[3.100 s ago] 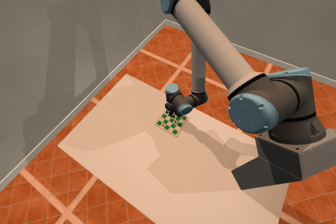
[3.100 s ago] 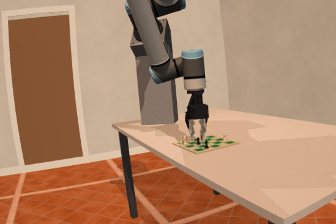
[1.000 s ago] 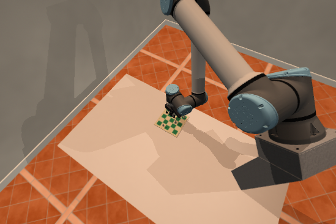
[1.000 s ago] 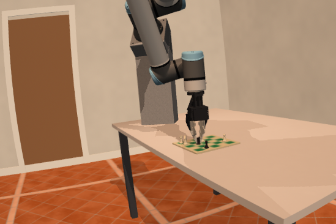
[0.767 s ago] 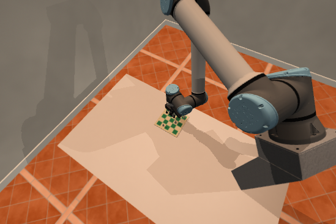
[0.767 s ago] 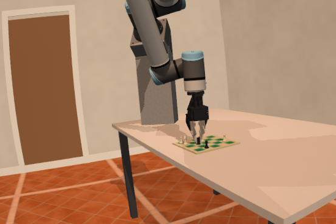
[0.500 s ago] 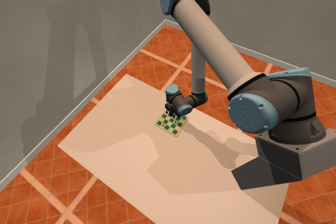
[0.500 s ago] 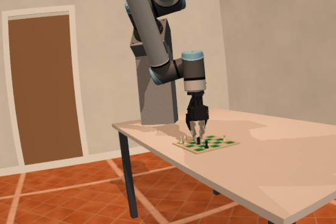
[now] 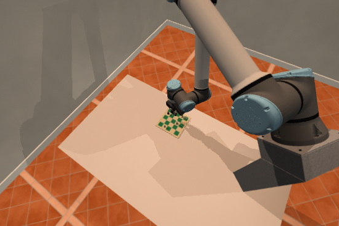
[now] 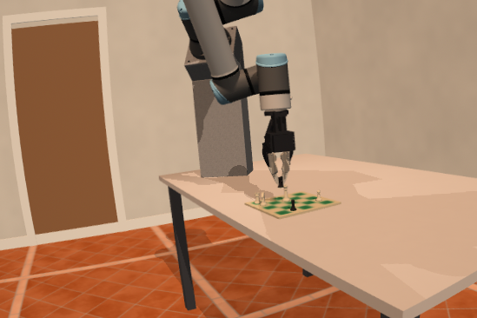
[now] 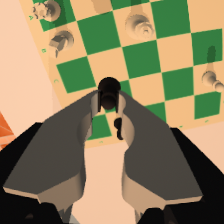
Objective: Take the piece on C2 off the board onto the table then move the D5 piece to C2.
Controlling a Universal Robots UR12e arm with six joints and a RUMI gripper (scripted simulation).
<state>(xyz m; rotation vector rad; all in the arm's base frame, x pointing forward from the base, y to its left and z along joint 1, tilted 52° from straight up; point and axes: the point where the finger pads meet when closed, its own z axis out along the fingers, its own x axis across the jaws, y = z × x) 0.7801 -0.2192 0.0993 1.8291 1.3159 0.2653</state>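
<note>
The small green and tan chessboard (image 10: 295,201) lies on the table near the robot's base; it also shows in the top view (image 9: 173,123) and in the wrist view (image 11: 140,60). My gripper (image 10: 281,182) is shut on a black piece (image 11: 108,92) and holds it upright a little above the board's near-left part. Its round head shows between the fingertips in the wrist view. Another black piece (image 10: 293,205) stands on the board near its front edge and shows below the fingers in the wrist view (image 11: 118,127). I cannot read the square letters.
Several white pieces stand on the board: one right behind the gripper (image 10: 286,191), two at the left edge (image 10: 260,199), one at the far right (image 10: 318,195). The robot's pedestal (image 10: 221,130) stands at the table's back edge.
</note>
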